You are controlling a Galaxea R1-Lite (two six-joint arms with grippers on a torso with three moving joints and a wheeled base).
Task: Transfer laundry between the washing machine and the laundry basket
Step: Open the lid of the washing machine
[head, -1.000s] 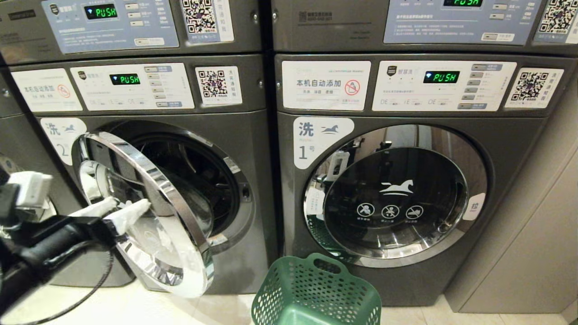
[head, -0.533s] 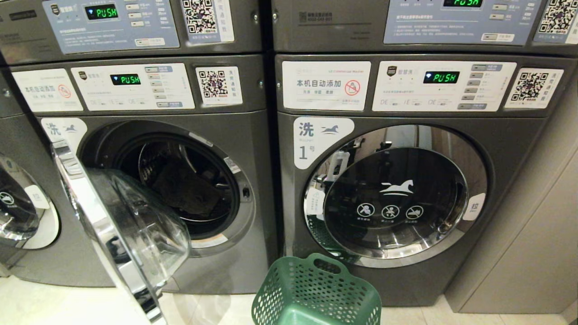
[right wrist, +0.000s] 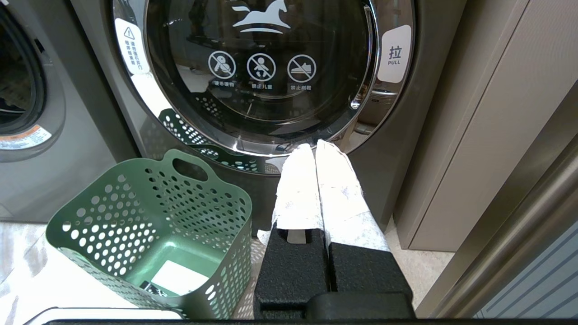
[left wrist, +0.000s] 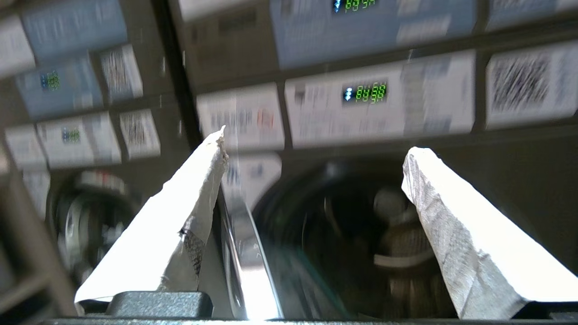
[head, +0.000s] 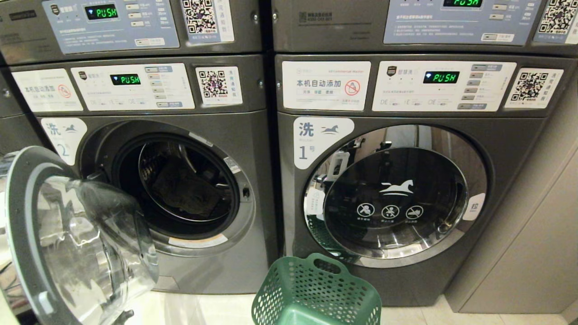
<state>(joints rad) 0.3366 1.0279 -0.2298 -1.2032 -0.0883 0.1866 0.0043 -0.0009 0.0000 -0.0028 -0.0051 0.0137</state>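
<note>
Washing machine no. 2 (head: 253,180) stands on the left with its round glass door (head: 76,243) swung wide open to the left. A dark piece of laundry (head: 185,189) lies in its drum. The green perforated laundry basket (head: 316,293) sits on the floor between the two machines; the right wrist view shows only a white label in its bottom (right wrist: 153,234). My left gripper (left wrist: 314,153) is open and faces the drum, with the door's chrome edge (left wrist: 244,271) just beside one white-wrapped finger (left wrist: 180,225). My right gripper (right wrist: 314,149) is shut and empty, low before machine no. 1.
Machine no. 1 (head: 393,198) on the right has its door shut. A beige cabinet panel (head: 519,253) flanks it on the right. Another row of machines is stacked above. Pale tiled floor (head: 216,311) shows round the basket.
The door of machine no. 2 has swung from half open to wide open toward the left. My left arm, earlier at the door's rim, has left the head view.
</note>
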